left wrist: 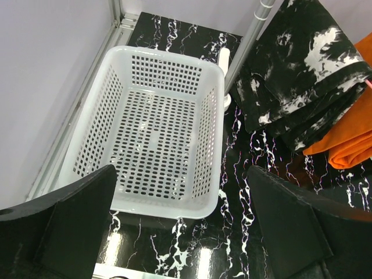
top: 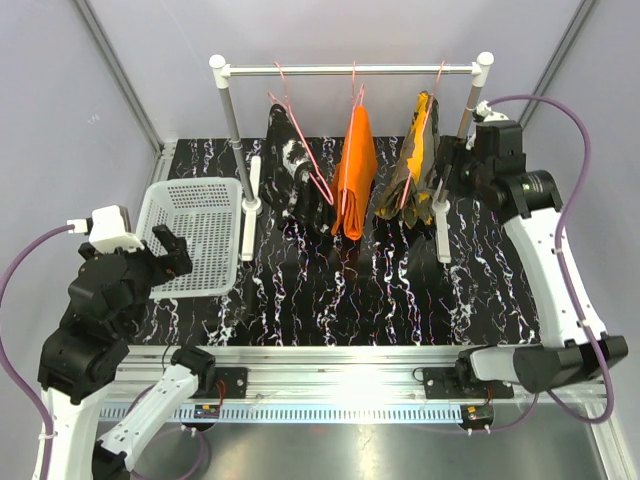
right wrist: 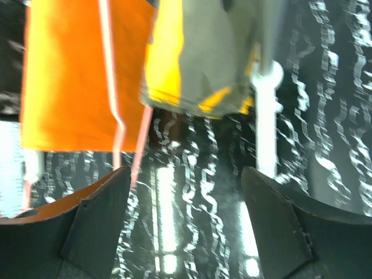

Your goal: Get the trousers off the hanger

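Only the top view shows the rail [top: 350,70] — black pair [top: 290,165], orange pair [top: 355,165] and camouflage pair [top: 418,150] hang there. Wrist views show more: right gripper [right wrist: 185,171] apart and empty by the camouflage pair; left gripper [left wrist: 180,171] wide apart, facing the basket [left wrist: 168,53].

No text, label, brand, number or sign is showing legibly in any of the three views.
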`<state>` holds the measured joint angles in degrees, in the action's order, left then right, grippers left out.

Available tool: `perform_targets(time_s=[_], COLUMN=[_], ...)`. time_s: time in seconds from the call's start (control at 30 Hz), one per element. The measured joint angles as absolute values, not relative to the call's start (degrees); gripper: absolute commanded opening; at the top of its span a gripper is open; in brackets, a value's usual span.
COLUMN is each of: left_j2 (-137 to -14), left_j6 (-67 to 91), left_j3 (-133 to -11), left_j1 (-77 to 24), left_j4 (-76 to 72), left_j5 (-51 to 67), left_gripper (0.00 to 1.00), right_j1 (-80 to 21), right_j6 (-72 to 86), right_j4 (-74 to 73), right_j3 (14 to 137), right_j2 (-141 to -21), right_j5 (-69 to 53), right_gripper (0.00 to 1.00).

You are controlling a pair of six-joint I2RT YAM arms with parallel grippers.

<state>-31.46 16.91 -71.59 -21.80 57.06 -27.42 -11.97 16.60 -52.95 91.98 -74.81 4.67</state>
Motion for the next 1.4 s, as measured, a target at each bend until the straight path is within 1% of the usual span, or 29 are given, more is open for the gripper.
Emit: perform_targets(time_s=[0.17,0.2,0.27,0.4,0.43,0.47,0.5,0.63,0.67,0.73,0.77,0.8,0.83,1.03,1.17,1.4], left_j2=[-31.73,-31.73,-31.73,-31.75,-31.73,-31.73,-31.73,-31.73,-31.73,-31.73,-31.70,-31.73,-31.73,-31.62,-31.62,-33.06], left_j6=[16.91,16.91,16.91,16.88,16.88,16.82,16.75,16.71,16.69,16.69,16.67,16.64,16.62,16.49,16.49,16.58], left_j3=[-70.94,-70.65,-70.06,-69.58,-69.58,-69.58,-69.58,-69.58,-69.58,-69.58,-69.58,-69.58,-69.58,-69.58,-69.58,-69.60], left_j1=[-21.80,-21.80,-21.80,-21.80,-21.80,-21.80,-21.80,-21.80,-21.80,-21.80,-21.80,-21.80,-21.80,-21.80,-21.80,-21.80], left_j4=[57.10,57.08,57.14,57.36,57.34,57.36,57.36,57.36,57.36,57.36,57.36,57.36,57.36,57.36,57.32,55.77], left_j5=[-27.05,-26.96,-26.89,-26.70,-26.70,-26.70,-26.70,-26.70,-26.70,-26.70,-26.70,-26.70,-26.70,-26.50,-25.34,-18.52], left_gripper=[0.99,0.99,0.99,0.99,0.99,0.99,0.99,0.99,0.99,0.99,0.99,0.99,0.99,0.99,0.99,0.99], right_j1=[-13.10,-13.80,-15.53,-19.49,-20.01,-20.45,-20.64,-20.56,-20.56,-20.56,-20.56,-20.56,-20.56,-20.51,-20.51,-19.92], right_j6=[18.00,18.15,18.28,18.50,18.52,18.48,18.37,18.46,18.41,18.24,18.06,17.91,17.76,18.02,16.40,13.32], right_j4=[-51.62,-51.70,-51.72,-52.27,-52.42,-52.73,-52.95,-53.36,-53.45,-53.43,-53.43,-53.43,-53.39,-53.15,-50.92,-47.46], right_j3=[97.23,98.61,101.58,107.11,108.03,109.14,109.97,110.65,110.65,110.61,110.54,110.48,110.39,109.93,106.94,104.42], right_j2=[-80.66,-81.82,-84.55,-90.59,-91.81,-93.23,-94.56,-97.86,-98.45,-99.22,-99.44,-99.53,-99.53,-99.33,-96.97,-91.29], right_j5=[2.24,2.28,2.83,9.41,10.74,12.21,13.54,16.86,17.17,17.45,17.54,17.54,17.56,18.76,19.33,18.92], right_gripper=[0.83,0.81,0.76,0.69,0.66,0.59,0.56,0.47,0.43,0.32,0.23,0.09,0.00,0.00,0.00,0.00])
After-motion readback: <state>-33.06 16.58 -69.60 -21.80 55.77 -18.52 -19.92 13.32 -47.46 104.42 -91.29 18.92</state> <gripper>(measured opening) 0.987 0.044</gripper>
